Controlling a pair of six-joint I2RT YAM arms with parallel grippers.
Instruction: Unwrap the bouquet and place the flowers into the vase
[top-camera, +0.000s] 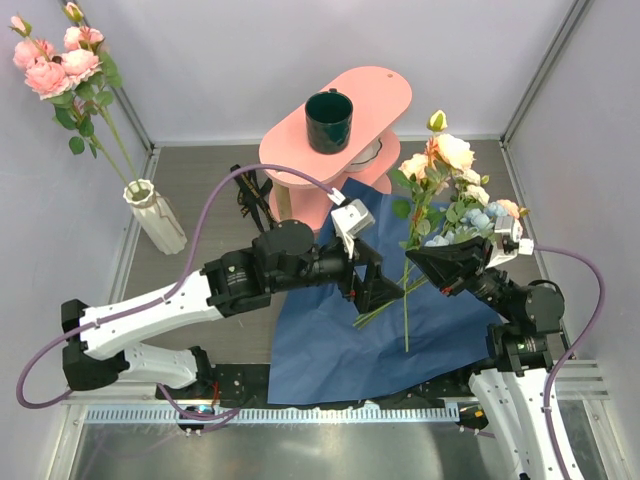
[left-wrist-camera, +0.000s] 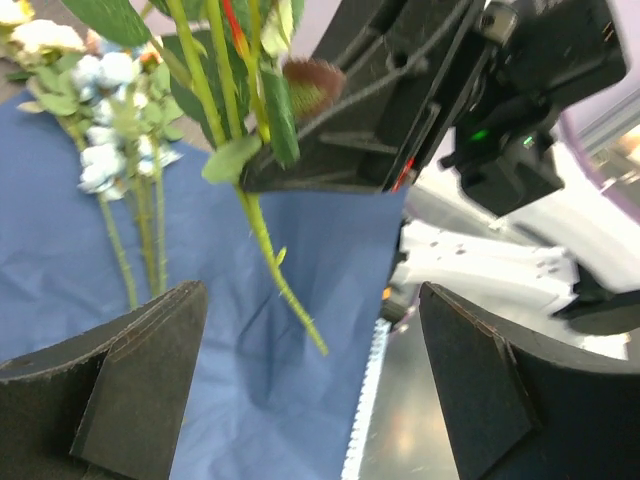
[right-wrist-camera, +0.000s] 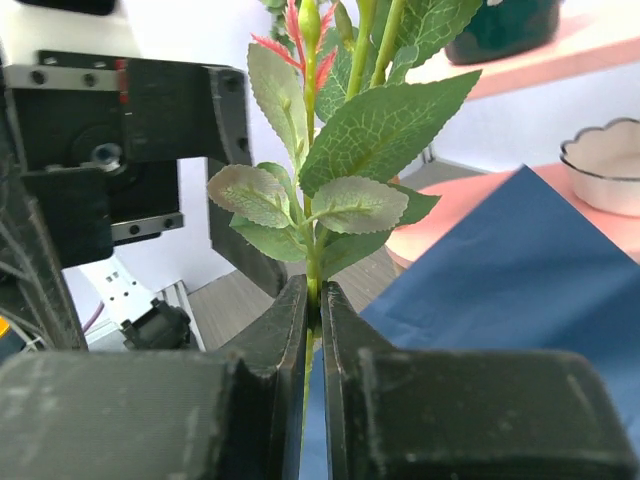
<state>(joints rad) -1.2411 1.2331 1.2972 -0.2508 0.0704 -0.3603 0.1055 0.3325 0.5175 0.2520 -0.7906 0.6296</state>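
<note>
At the far left of the grey-brown wooden counter (top-camera: 200, 180) stands the tall cream-white ribbed vase (top-camera: 155, 213). It is upright near the back corner and holds a few pink roses (top-camera: 55, 62) on long green stems that lean toward the left wall.

The white-and-black left arm (top-camera: 170, 310) reaches from the near edge across to the middle. Its left tool (top-camera: 385, 285) is released, with the jaws spread wide and nothing between them. In the left wrist view the two black fingers (left-wrist-camera: 140, 385) sit far apart at the bottom corners. The thorny end of one green stem hangs ahead of the gap and touches neither finger.

Under that tool a sheet of dark blue wrapping paper (top-camera: 330, 350) lies spread open and creased on the counter, running to the near edge.

Behind the paper is a pink oval two-tier stand (top-camera: 385, 85) with a dark green mug (top-camera: 329, 120) upright on its top tier. A white scalloped bowl (right-wrist-camera: 605, 170) sits on the lower tier.

To the right, the flowers (top-camera: 455, 185) form a bunch of peach, cream and pale-blue blooms with green leaves. Most of the bunch lies on the right part of the paper, well apart from the vase.

The right tool (right-wrist-camera: 312, 300) is clenched on one green stem just below the leaves, with the jaws nearly together around it. The stem end trails down and to the left below the grip.
</note>
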